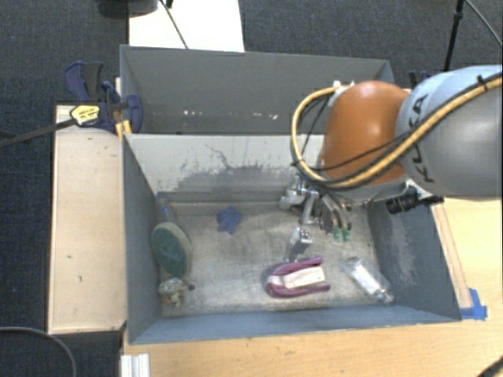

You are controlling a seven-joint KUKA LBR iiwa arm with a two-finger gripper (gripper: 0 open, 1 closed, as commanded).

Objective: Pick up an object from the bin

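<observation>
Purple-and-white object (297, 279), lying flat, front centre

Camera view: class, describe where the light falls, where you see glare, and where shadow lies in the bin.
Camera view: light comes from above, leaving a soft sheen on the orange wrist cover; small bright glints sit on the bin at its back wall; the clear plastic piece at front right catches some glare; the right side under the arm, beside the gripper, lies darker.

claw (301, 246) just behind packet (297, 280), tube (368, 280) right, disc (171, 248) left
</observation>
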